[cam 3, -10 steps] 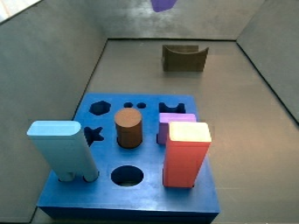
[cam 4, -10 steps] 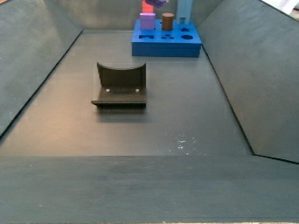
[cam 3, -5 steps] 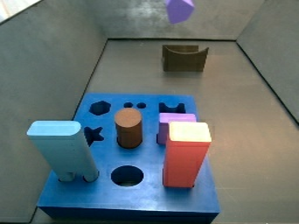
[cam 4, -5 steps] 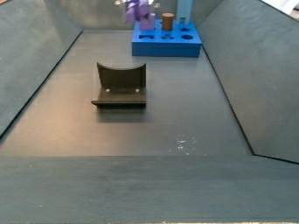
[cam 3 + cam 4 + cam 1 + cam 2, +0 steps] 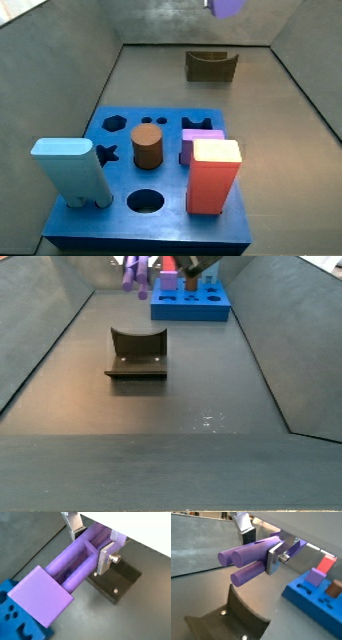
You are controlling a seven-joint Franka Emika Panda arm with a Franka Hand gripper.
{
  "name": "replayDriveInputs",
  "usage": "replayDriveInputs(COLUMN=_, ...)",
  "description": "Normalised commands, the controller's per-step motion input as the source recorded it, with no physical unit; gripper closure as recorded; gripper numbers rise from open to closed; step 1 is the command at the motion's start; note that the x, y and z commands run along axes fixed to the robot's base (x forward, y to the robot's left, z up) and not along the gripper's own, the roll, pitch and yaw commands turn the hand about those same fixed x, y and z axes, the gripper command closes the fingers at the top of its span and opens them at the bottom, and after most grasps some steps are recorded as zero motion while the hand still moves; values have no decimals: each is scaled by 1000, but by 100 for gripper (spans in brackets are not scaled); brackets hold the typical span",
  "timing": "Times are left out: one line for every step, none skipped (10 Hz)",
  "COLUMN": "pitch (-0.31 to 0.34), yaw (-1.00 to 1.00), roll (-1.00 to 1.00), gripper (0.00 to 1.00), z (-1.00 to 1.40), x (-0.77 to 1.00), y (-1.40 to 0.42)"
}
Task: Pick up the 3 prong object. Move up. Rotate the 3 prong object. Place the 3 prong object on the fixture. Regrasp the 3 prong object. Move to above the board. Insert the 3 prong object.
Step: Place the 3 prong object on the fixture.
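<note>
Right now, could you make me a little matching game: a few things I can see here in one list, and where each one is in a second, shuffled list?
Things:
1. 3 prong object
2. fixture
3. red block
4. brown cylinder

Places:
A. standing on the grey floor, apart from the board
B. in the board, by its star-shaped hole
C. clamped between the fingers of the gripper, up in the air
D. in the board, next to the short lilac block

Pairs: 1-C, 2-A, 3-D, 4-B

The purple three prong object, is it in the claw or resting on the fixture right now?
In the claw. Both wrist views show the claw shut on the 3 prong object, held in the air, with the fixture bare below it.
</note>
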Motion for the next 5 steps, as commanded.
replayDriveInputs(pitch=93, yaw=-79, roll=-786, gripper=100, z=-3, x=38, y=44)
replayDriveInputs(pitch=57, yaw=-94, roll=-542, gripper=100, z=-2, x=16, y=40)
replayDriveInputs(pitch=47, yaw=-97, roll=-415, gripper=100, z=-8, x=26, y=39)
replayDriveInputs(pitch=43, yaw=-88, roll=-234, gripper=100, z=-5, x=53, y=22)
replayDriveInputs(pitch=205, yaw=-46, roll=-1000, gripper=100, z=-1000, x=124, y=132)
